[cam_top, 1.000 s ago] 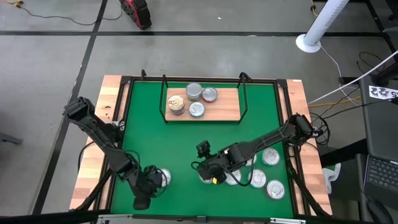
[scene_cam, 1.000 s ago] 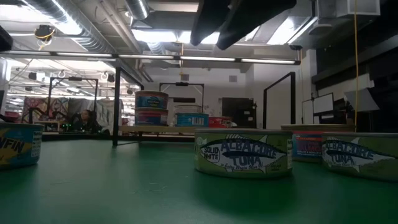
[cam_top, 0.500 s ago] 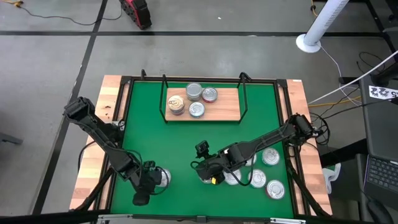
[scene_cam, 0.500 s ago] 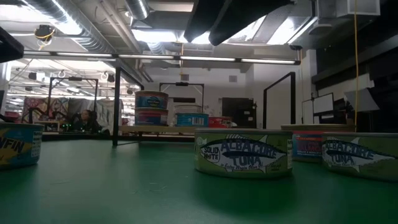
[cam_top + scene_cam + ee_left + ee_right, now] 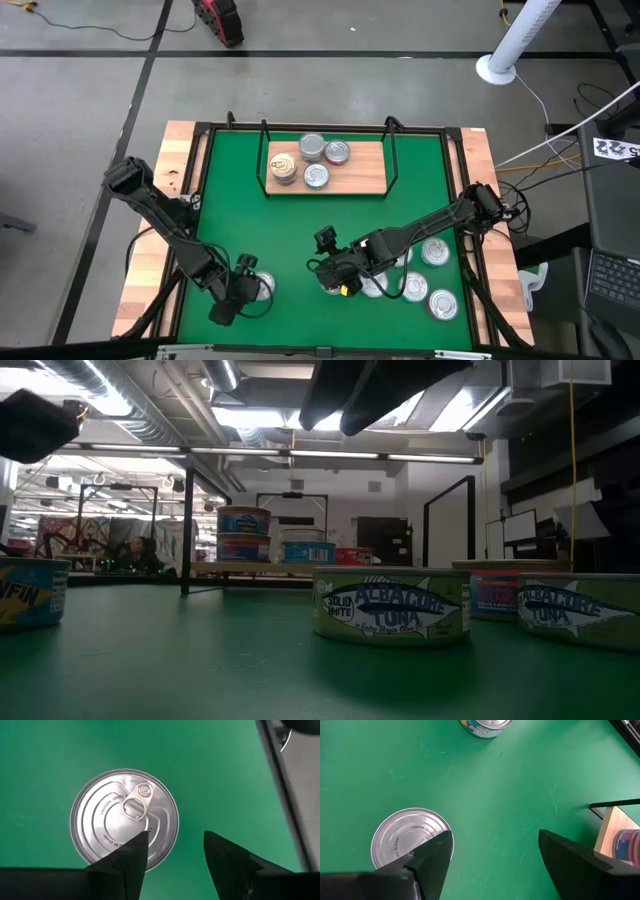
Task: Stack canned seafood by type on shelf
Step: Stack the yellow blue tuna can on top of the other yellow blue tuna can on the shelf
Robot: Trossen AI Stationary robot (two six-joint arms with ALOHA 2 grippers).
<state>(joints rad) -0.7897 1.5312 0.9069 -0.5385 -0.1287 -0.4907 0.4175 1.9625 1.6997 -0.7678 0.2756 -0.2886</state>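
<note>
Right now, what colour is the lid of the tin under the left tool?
Plain silver lid with a pull tab, clearest in the left wrist view.

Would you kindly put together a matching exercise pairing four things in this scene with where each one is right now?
Things:
1. left gripper
2. right gripper
3. shelf
4. tin with the gold lid

Places:
A. at the far middle of the green mat
B. near front left, open above a lone silver-lidded tin
C. on the shelf's left side, on top of a stack
D. front centre, open over the tins to the right

Pairs: 1-B, 2-D, 3-A, 4-C
</note>
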